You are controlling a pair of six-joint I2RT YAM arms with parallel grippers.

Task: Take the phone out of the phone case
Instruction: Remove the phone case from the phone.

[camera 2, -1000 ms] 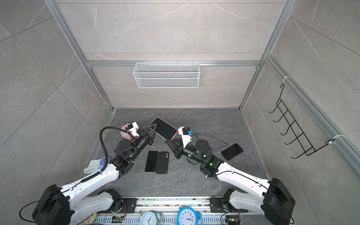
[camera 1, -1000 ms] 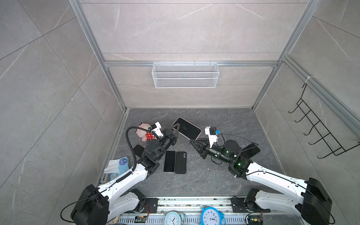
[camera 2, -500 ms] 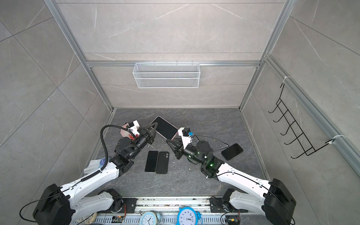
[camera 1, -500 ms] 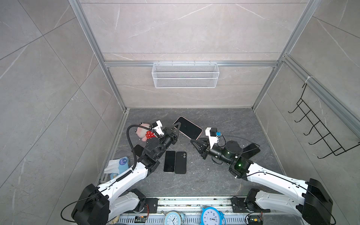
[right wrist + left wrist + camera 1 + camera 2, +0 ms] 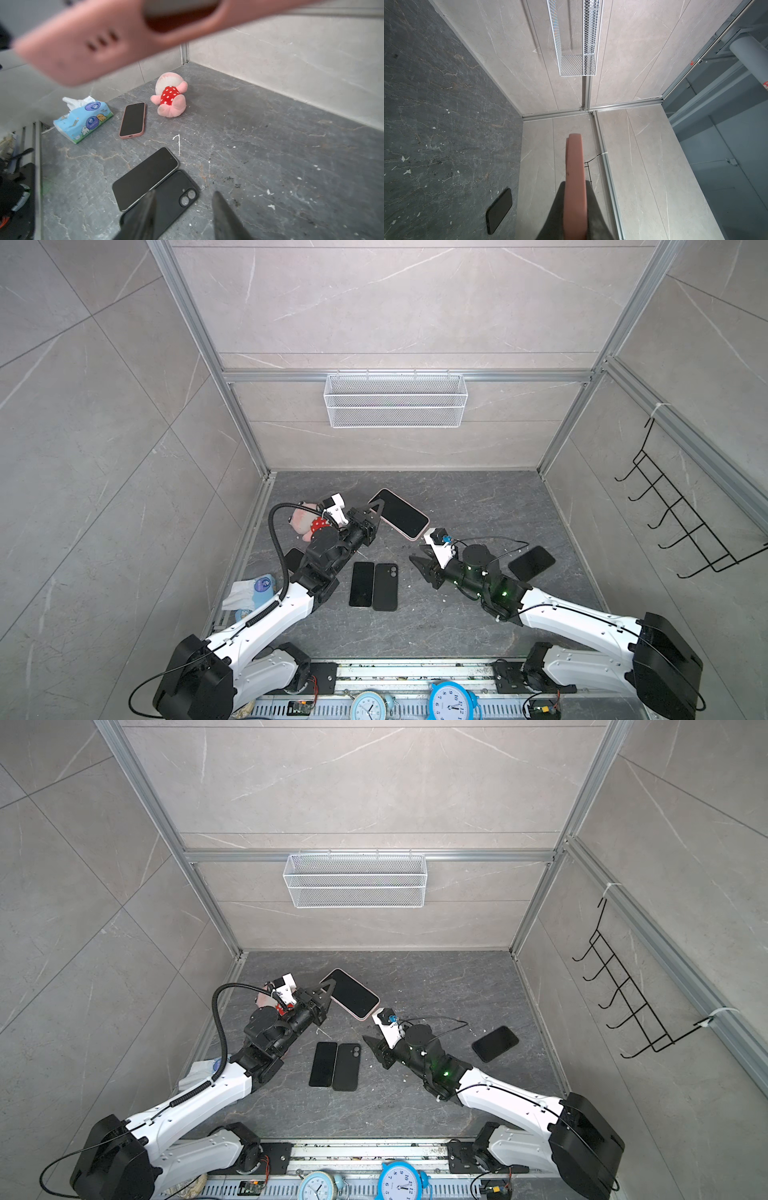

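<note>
Holding the slim dark-screened phone (image 5: 401, 512) aloft in its matte pink case (image 5: 93, 43), the left gripper (image 5: 375, 509) is clamped across the thickness of one short end. In the left wrist view the pink edge runs out from between its two dark fingers (image 5: 596, 214). The cased phone hangs well above the dark stone-patterned floor (image 5: 457, 626), screen up, with the charging-port end free.

The case looks soft, rubbery and grippy, so its lip should flex and peel. The phone inside is stiff, probably the heavier part, and its glass face is slick and breakable if dropped. The free corner by the port cut-out seems the best place to catch the lip.

The left arm reaches forward and up, wrist rolled so the phone lies nearly flat. The right arm is lower, but held well above the floor. The right gripper (image 5: 420, 565) sits below and just short of the free end, jaws apart and empty. It points nearly level, above a bare black phone (image 5: 361, 584) and an empty black case (image 5: 385, 586) lying side by side.
</note>
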